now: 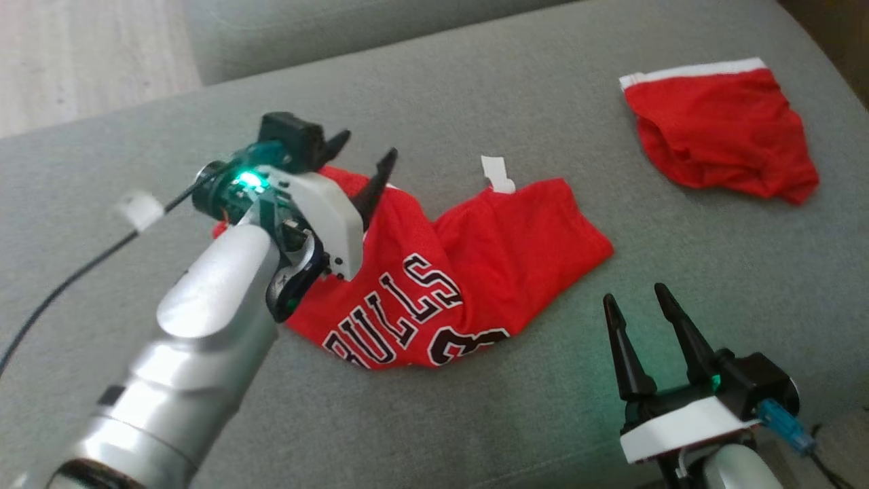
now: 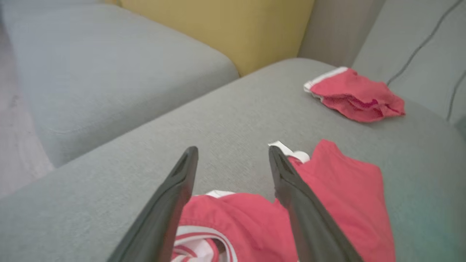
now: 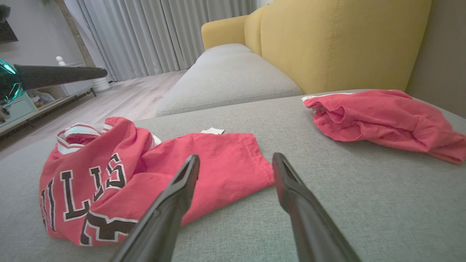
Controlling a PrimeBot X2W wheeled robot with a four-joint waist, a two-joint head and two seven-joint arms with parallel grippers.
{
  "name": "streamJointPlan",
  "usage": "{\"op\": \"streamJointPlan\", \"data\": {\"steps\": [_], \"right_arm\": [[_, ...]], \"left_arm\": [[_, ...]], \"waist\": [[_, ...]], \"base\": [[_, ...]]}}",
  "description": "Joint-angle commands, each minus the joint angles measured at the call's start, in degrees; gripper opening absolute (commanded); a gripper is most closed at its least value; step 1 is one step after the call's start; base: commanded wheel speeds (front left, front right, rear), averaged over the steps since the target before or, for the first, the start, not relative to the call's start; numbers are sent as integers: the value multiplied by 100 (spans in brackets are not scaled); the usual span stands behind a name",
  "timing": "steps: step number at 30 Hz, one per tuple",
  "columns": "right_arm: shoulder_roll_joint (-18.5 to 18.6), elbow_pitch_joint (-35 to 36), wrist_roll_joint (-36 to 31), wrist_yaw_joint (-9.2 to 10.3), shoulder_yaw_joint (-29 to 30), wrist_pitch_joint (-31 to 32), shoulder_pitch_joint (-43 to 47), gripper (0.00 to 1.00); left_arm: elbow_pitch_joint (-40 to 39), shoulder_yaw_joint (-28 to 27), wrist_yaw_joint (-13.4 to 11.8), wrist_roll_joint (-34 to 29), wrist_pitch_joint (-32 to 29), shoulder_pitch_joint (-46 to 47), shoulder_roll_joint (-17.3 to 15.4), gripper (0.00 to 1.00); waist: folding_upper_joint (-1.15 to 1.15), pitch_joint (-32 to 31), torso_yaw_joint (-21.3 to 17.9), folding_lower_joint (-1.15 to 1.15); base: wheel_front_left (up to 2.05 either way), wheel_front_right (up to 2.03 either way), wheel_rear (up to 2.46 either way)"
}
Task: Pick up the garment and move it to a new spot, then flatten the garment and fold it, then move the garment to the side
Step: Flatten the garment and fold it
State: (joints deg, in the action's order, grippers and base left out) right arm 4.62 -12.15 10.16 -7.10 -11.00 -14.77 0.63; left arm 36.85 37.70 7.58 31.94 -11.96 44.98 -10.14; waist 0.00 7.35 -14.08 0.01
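The black cable [image 1: 68,278] with a white tape tab [image 1: 139,209] runs across the grey sofa cushion [image 1: 475,88] at the far left of the head view. Beside it, the left hand [image 1: 366,146] hovers over the left end of the red jersey [image 1: 475,244]. Its fingers are spread wide and grip nothing. In the left wrist view this hand [image 2: 233,150] looks down on the jersey [image 2: 338,189], with a red-and-white striped trim opening just between the finger bases; whether this is neck or armhole cannot be told.

The jersey lies crumpled in the middle of the cushion, its long axis running left to right. The trimmed end points to the robot's left and the plain hem to its right. A fold creases the middle, and the black "BULLS" lettering sits tilted near the front edge. A small white tag [image 1: 497,173] sticks out at the far edge.

The right hand [image 1: 635,294] rests low at the front right, just beside the hem, its fingers wide apart and empty. In the right wrist view it [image 3: 236,156] points at the hem of the jersey [image 3: 204,160].

Red shorts [image 1: 719,136] with a white waistband lie bunched at the far right, well apart from the jersey. A yellow backrest [image 3: 346,43] rises behind the cushion.
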Motion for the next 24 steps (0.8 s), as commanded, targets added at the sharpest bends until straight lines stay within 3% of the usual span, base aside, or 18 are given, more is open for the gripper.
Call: {"op": "streamJointPlan", "data": {"steps": [1, 7, 17, 18, 19, 20, 24], "right_arm": [[15, 140, 51, -39, -146, -23, -226, 100], [-41, 105, 65, -39, -183, -23, -312, 100], [-78, 67, 84, -39, -269, -23, -338, 100], [-73, 63, 86, -39, -282, -23, -339, 100], [-67, 61, 86, -39, -292, -23, -344, 100], [-65, 61, 87, -39, -295, -23, -350, 100], [-61, 105, 135, -39, -265, -23, -335, 100]], "left_arm": [[-189, 140, -10, 318, -266, 420, -333, 100], [-150, 984, -10, 1145, -1026, 638, -727, 100], [42, 1696, -9, 1755, -1333, 537, -1005, 100], [54, 1772, -9, 1791, -1326, 522, -1044, 79], [72, 1843, -9, 1806, -1286, 512, -1085, 32], [93, 1901, -9, 1811, -1209, 506, -1122, 0], [179, 1973, -9, 1816, -572, 570, -1182, 0]], "waist": [[0, 109, -108, -1], [0, 167, -197, -1], [0, 147, -411, -1], [0, 145, -436, -1], [0, 147, -464, -1], [0, 145, -492, -1], [0, 115, -529, -1]], "base": [[0, 0, 0], [0, 0, 0], [0, 0, 0], [0, 0, 0], [0, 0, 0], [0, 0, 0], [0, 0, 0]]}}
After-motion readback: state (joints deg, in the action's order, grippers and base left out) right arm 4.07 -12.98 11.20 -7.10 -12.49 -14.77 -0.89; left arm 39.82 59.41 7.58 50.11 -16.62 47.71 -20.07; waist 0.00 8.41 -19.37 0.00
